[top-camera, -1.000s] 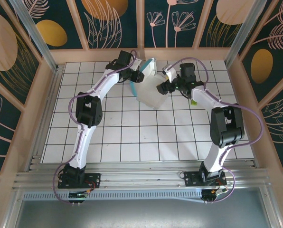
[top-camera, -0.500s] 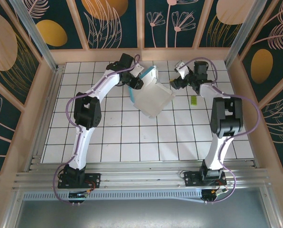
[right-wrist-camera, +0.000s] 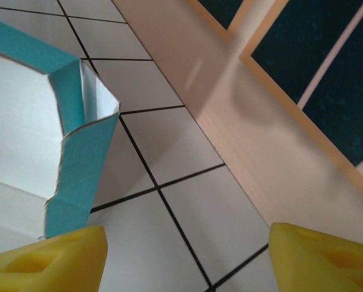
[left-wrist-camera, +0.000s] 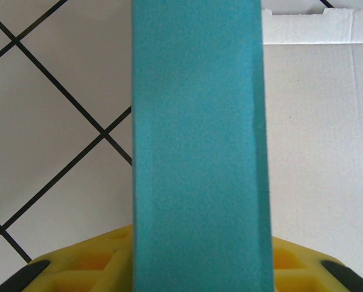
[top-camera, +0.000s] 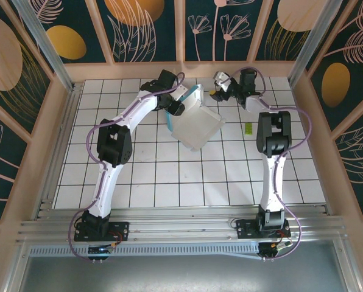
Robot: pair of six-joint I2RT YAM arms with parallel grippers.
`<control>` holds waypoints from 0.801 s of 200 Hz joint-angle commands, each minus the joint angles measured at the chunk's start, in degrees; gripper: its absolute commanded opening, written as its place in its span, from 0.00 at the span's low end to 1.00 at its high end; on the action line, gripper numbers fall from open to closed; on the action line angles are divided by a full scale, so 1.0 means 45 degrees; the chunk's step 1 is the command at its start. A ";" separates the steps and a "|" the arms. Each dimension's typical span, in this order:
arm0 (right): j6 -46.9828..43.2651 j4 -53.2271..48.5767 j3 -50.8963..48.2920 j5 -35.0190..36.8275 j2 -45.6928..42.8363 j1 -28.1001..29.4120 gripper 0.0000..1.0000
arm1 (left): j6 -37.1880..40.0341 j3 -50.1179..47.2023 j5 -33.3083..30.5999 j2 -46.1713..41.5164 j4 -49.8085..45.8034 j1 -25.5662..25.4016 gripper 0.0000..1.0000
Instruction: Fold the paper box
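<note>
Box [top-camera: 197, 125] | flap pinched in left pincer [top-camera: 180, 102] | right pincer [top-camera: 218, 91] apart, agape

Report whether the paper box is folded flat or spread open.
Partly folded: the paper box lies white side up, spread on the tiles, one turquoise flap raised in the left gripper.

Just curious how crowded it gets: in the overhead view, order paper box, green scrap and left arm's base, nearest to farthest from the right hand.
1. The paper box, just left of the right hand.
2. The green scrap, farther right.
3. The left arm's base, at lower left.
</note>
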 commanded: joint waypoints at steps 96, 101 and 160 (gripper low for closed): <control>-0.1140 -0.0608 0.1664 -0.2206 0.1508 0.0790 0.60 | 0.0218 0.0197 -0.0148 -0.0187 -0.0019 -0.0244 0.39; -0.1185 -0.0682 0.1722 -0.2237 0.1557 0.0802 0.60 | 0.0227 0.0183 -0.0145 -0.0187 -0.0001 -0.0245 0.39; -0.1250 -0.1230 0.2579 -0.2679 0.2260 0.1004 0.56 | 0.0178 0.0163 0.0126 -0.0226 0.0171 -0.0278 0.39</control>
